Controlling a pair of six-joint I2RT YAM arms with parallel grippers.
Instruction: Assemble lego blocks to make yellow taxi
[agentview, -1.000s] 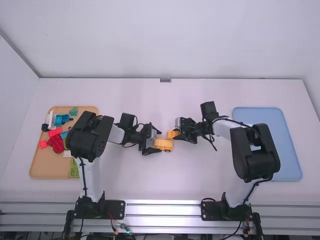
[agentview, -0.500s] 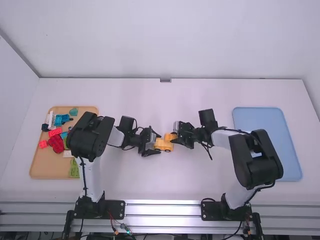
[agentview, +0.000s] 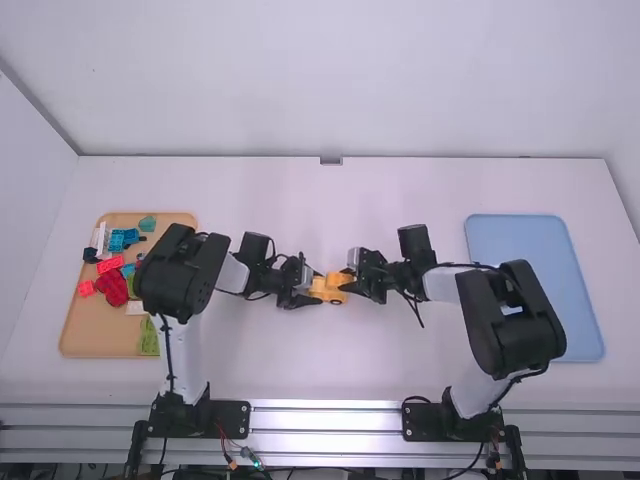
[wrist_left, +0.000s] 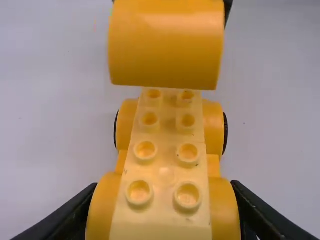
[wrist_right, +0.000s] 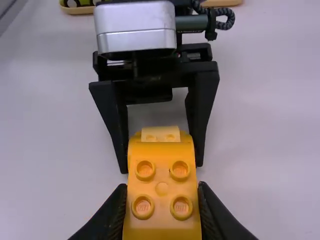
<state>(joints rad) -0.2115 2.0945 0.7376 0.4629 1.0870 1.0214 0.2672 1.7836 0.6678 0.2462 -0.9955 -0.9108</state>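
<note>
White table (agentview: 290, 370) lies under the left gripper (agentview: 318, 287), closing on the yellow car base (wrist_left: 166, 175), and the right gripper (agentview: 347, 278), clamped on a yellow block (wrist_right: 162, 204) by its end; left wrist view shows black wheels (wrist_left: 225, 133), right wrist view the block's studs (wrist_right: 179, 170)

To my eye, the chassis (wrist_left: 165, 170) is glossy plastic, knobbly on top, smooth-sided. Over it, the block (wrist_left: 165, 45) has that same plastic shine. Around the chassis, the tabletop (agentview: 300, 370) is smooth and dull; left of it, the tray (agentview: 105, 335) looks matt; on its robot side, the rail (agentview: 325, 420) is shiny metal.
</note>
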